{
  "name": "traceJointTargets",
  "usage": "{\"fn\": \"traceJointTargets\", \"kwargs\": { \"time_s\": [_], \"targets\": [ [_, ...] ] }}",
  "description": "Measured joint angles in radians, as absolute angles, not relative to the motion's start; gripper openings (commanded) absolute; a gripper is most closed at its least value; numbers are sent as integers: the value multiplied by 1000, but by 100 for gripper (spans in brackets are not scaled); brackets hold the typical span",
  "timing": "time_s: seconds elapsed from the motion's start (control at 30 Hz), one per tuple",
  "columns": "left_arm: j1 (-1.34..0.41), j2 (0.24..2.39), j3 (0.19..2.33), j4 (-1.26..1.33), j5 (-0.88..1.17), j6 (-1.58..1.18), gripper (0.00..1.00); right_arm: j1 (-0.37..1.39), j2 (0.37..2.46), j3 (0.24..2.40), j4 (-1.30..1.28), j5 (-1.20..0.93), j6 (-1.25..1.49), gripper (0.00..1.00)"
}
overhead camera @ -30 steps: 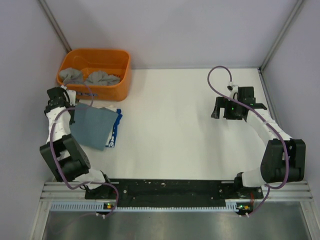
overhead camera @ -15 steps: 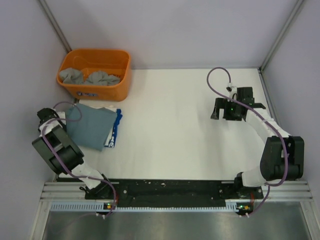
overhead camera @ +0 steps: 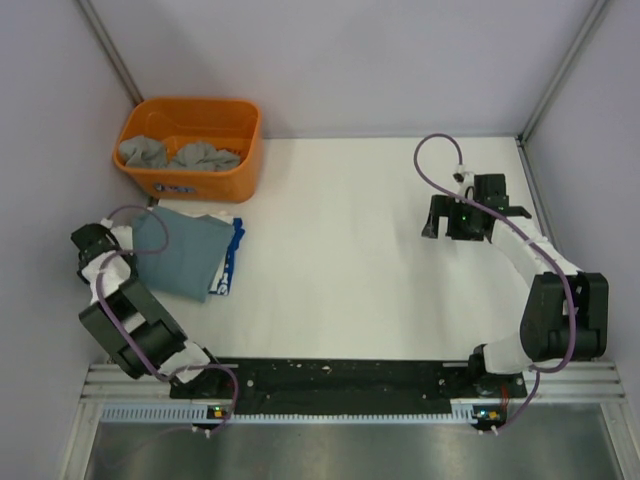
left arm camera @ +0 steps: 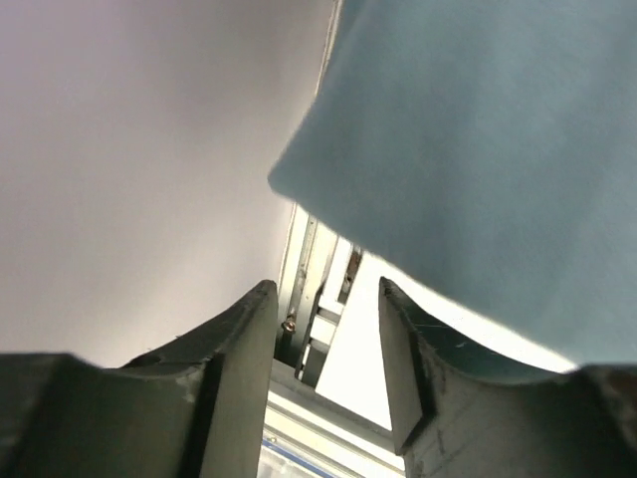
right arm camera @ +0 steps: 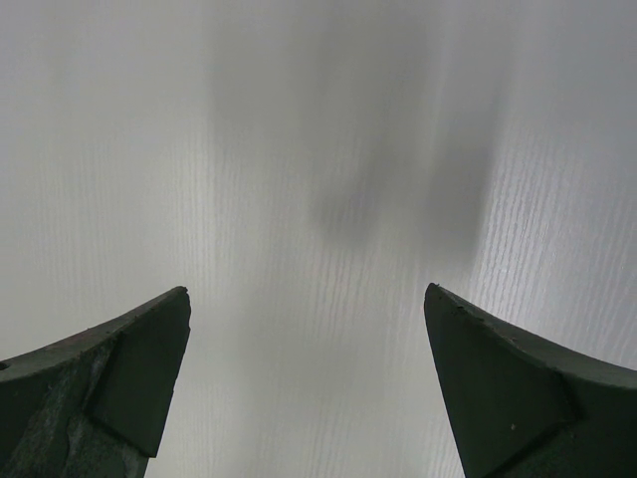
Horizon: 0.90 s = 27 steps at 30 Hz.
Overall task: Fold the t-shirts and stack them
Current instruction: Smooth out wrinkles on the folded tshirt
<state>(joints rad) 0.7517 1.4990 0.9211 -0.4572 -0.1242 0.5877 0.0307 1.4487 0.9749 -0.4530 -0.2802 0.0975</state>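
Observation:
A folded dusty blue-grey t-shirt point(overhead camera: 183, 252) lies on top of a folded white floral-print t-shirt point(overhead camera: 231, 256) at the left of the table. Crumpled grey t-shirts point(overhead camera: 178, 154) lie in the orange tub point(overhead camera: 190, 112). My left gripper point(overhead camera: 95, 243) is just left of the stack, at the table's left edge. In the left wrist view it point(left arm camera: 328, 299) is open and empty, with the blue-grey shirt point(left arm camera: 478, 149) close above and to the right. My right gripper point(overhead camera: 463, 216) is open and empty over bare table at the right point(right arm camera: 309, 309).
The orange tub stands at the back left corner, just behind the stack. Grey walls close the table in on the left point(overhead camera: 40, 150), back and right. The metal rail point(overhead camera: 340, 385) with the arm bases runs along the near edge.
My left arm has pulled back from beside the tub and the stack's far edge to the table's left edge. The folded stack stays put. The right arm has not moved.

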Motion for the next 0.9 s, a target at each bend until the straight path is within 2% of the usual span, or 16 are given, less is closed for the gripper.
{"fn": "traceJointTargets", "kwargs": {
  "time_s": [0.27, 0.33, 0.37, 0.57, 0.9],
  "targets": [
    [708, 1166, 838, -554, 75, 606, 73, 31, 1385, 902, -360, -231, 126, 99],
    [636, 1096, 793, -554, 128, 603, 87, 31, 1340, 868, -316, -208, 139, 99],
    [601, 1077, 774, -554, 151, 602, 99, 31, 1314, 847, -287, -198, 145, 99],
    [381, 1041, 616, -485, 280, 547, 99, 32, 1192, 712, -124, -135, 180, 99],
    [353, 1017, 584, -371, 232, 422, 99, 33, 1130, 538, 62, -86, 188, 99]
  ]
}}
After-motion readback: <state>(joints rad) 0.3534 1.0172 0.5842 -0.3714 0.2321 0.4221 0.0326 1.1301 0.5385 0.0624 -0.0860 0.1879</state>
